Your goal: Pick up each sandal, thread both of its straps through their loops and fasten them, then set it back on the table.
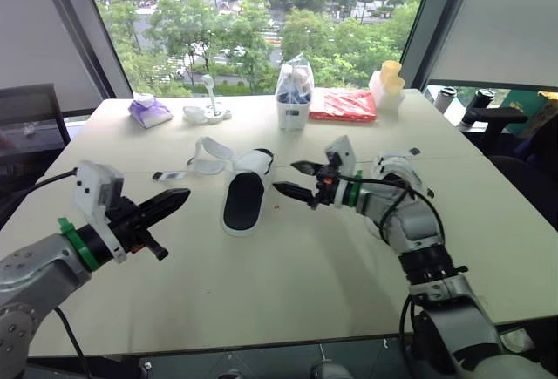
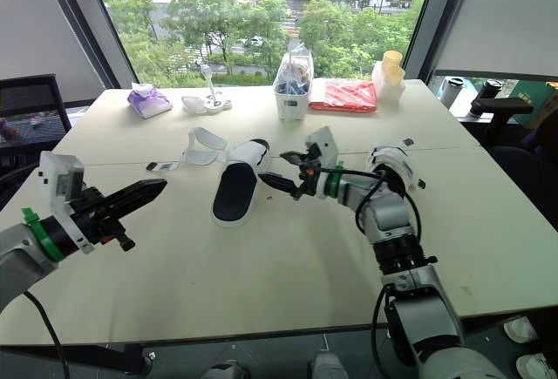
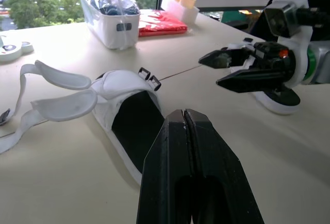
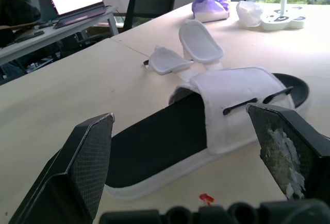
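Observation:
A sandal [image 1: 244,198] with a black footbed and a white upper lies on the table's middle. Its two white straps [image 1: 209,154] trail loose toward the left, out of their black loops [image 3: 149,75]. My left gripper [image 1: 170,200] is shut and empty; it hovers just left of the sandal and points at it. My right gripper [image 1: 296,180] stands open to the sandal's right, with its jaws wide and facing the strap band [image 4: 237,100]. Beneath my right wrist a white-rimmed dark shape [image 3: 278,98] looks like another sandal's end.
At the table's far side stand a white bin of bags [image 1: 294,100], a red packet [image 1: 343,105], yellow cups [image 1: 390,83], a purple pouch [image 1: 150,111] and a small white stand [image 1: 207,113]. Chairs flank the table on both sides.

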